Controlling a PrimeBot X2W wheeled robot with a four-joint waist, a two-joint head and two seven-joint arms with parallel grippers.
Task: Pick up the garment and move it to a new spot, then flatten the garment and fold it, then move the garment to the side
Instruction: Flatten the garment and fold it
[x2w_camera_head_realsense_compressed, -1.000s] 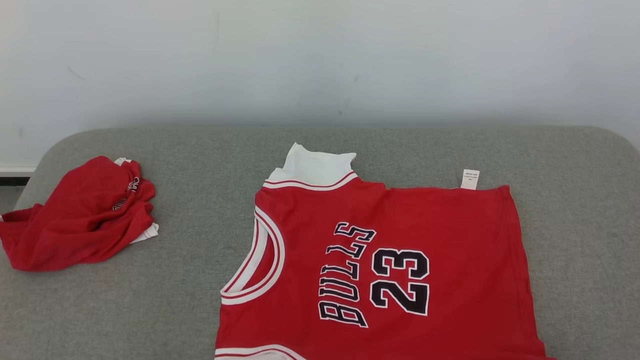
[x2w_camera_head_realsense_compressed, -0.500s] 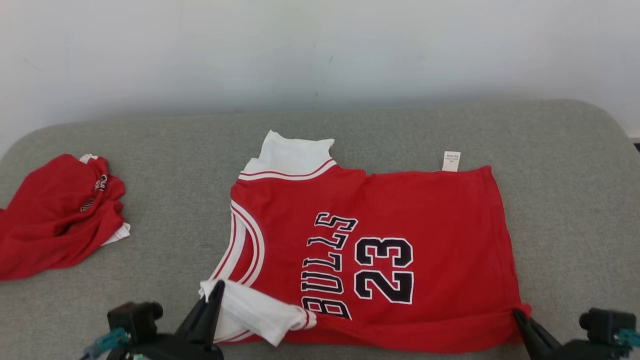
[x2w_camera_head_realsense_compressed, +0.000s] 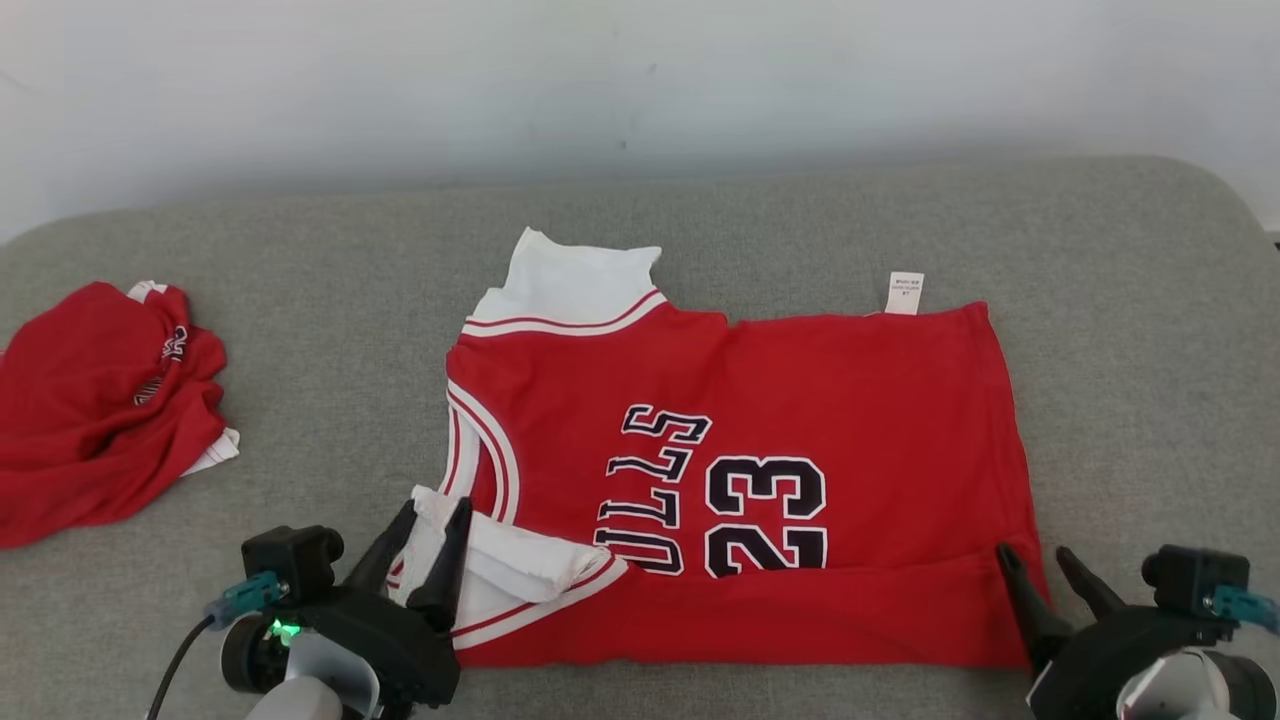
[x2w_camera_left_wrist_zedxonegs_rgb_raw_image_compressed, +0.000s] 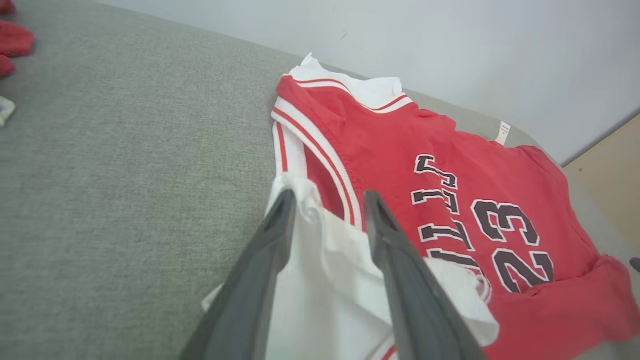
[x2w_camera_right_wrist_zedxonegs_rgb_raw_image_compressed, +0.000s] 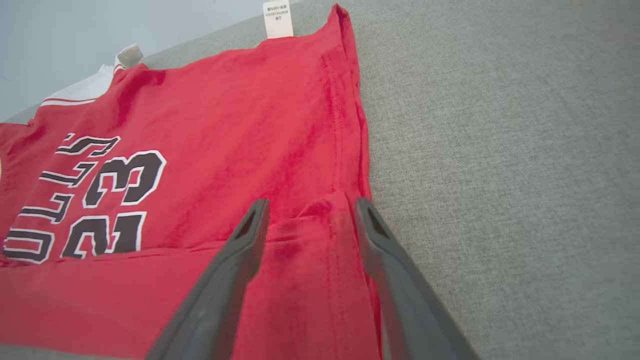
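Grey cushion, red jersey by front edge. Left gripper and right gripper open over its near corners, apparently gripping nothing.

My left gripper and right gripper, fingers parted, bracket the jersey's folded strip along the cushion's front edge.

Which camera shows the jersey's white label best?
Right wrist view: the label looks largest there, sticking out from the jersey. Head view shows it smaller; left wrist view, tiny.
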